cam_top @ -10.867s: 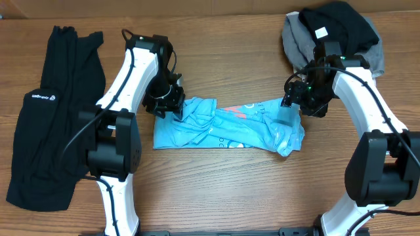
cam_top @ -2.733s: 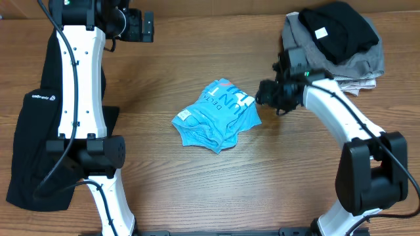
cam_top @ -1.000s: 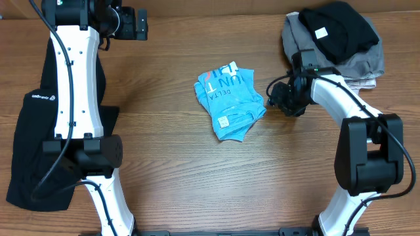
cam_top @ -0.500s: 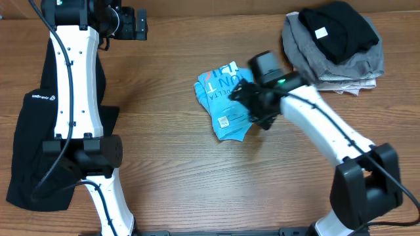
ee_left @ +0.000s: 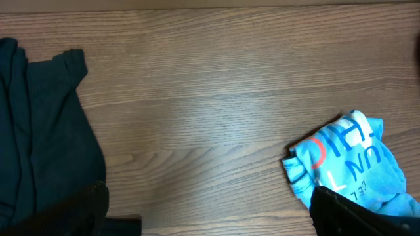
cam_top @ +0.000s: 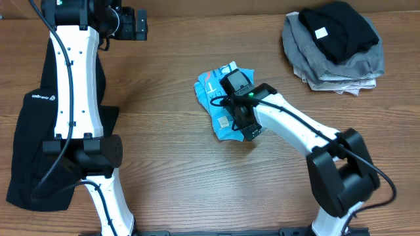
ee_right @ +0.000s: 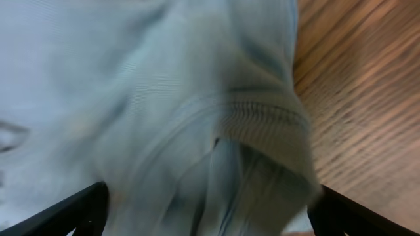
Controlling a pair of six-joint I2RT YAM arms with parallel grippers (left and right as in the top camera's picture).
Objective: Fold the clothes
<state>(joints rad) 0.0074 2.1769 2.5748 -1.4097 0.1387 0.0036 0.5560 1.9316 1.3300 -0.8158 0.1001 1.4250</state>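
A folded light blue T-shirt [cam_top: 220, 98] with white lettering lies at the table's middle. My right gripper [cam_top: 244, 124] hangs over its near right part, open. In the right wrist view pale blue fabric [ee_right: 164, 98] fills the frame under the right gripper [ee_right: 210, 210], whose dark fingers [ee_right: 72, 213] are spread wide. My left gripper [cam_top: 134, 23] is raised at the far left, open and holding nothing. The left wrist view has the left gripper [ee_left: 210, 219], the T-shirt [ee_left: 348, 160] at right and a black garment [ee_left: 39, 131] at left. That black garment [cam_top: 46, 118] lies flat on the table's left side.
A pile of folded grey and black clothes [cam_top: 335, 42] sits at the far right corner. Bare wooden table [cam_top: 197, 183] stretches in front of the T-shirt, and more of it [ee_left: 197, 98] lies between the two garments.
My right arm has swung left from beside the T-shirt's right edge to over the shirt, and its jaws have opened wide. The shirt has moved, and the left arm has risen away from it.
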